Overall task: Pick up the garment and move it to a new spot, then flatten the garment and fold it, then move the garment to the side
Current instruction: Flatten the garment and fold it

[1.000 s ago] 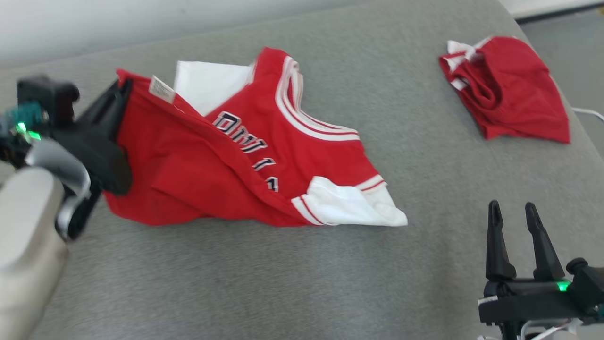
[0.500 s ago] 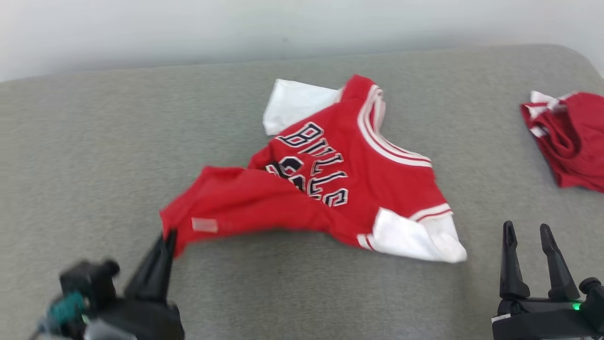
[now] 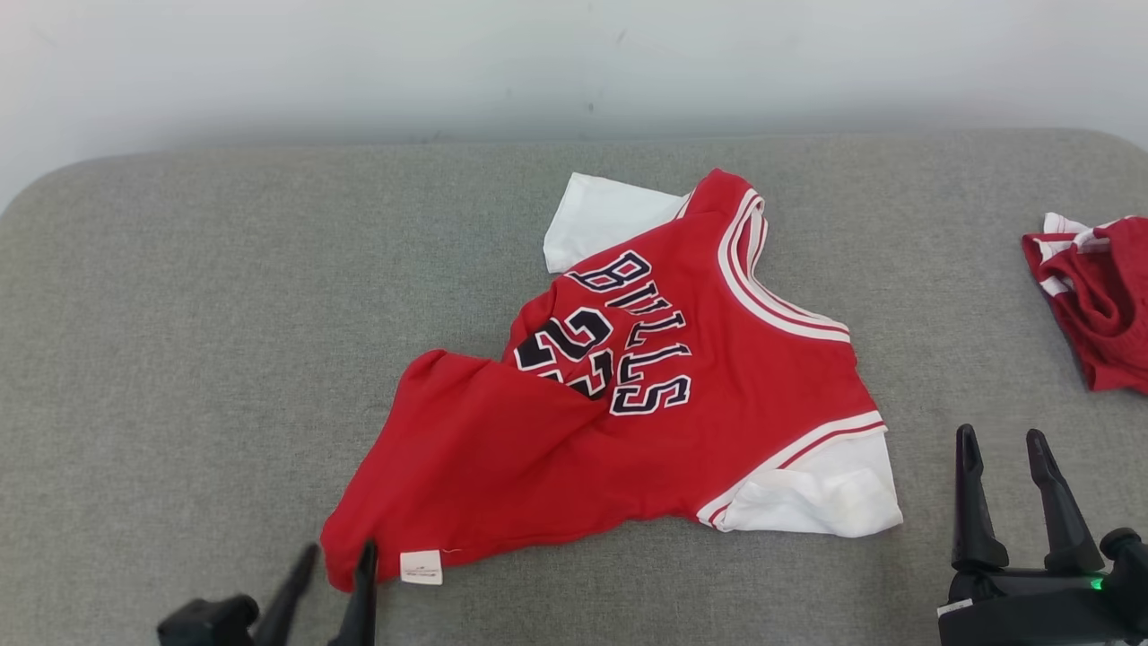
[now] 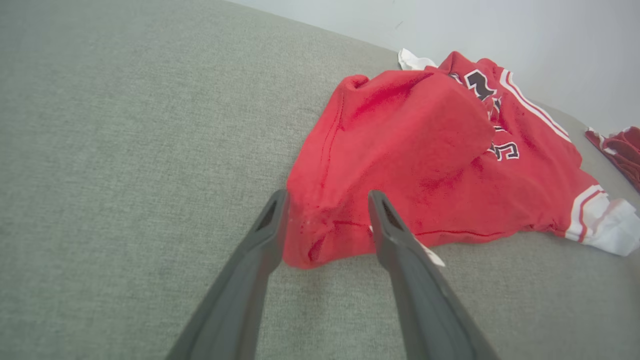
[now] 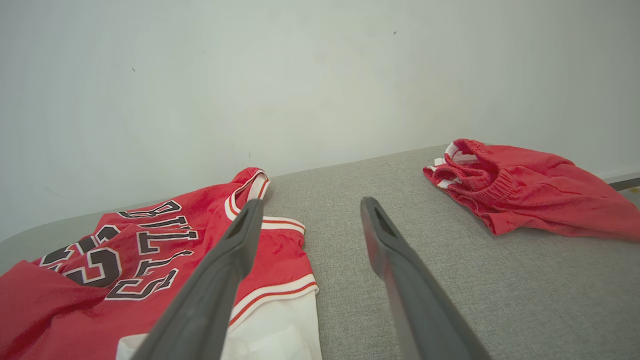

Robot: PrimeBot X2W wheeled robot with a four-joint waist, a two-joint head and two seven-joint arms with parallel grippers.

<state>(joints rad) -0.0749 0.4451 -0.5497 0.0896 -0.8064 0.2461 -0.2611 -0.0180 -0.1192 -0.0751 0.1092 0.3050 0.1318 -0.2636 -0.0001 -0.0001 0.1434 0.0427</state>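
The garment (image 3: 717, 377) is a red jersey with white sleeves and dark lettering. It lies crumpled on the grey padded surface (image 3: 179, 314), its lower part folded over the number. My left gripper (image 3: 339, 547) is open at the jersey's near hem corner, next to a small white label. In the left wrist view that red corner (image 4: 320, 235) lies slack between the spread fingers of the left gripper (image 4: 327, 195). My right gripper (image 3: 1001, 433) stands open and empty to the right of the white sleeve. The right wrist view shows the right gripper (image 5: 311, 201) beside the garment (image 5: 150, 240).
A second red piece of clothing (image 3: 1099, 305) lies bunched at the surface's right edge, also visible as a heap (image 5: 515, 185) in the right wrist view. A pale wall (image 3: 359, 63) runs along the far edge of the surface.
My left gripper has opened and let go of the hem it was pulling. The jersey has settled onto the surface, more spread out. The head view itself has shifted.
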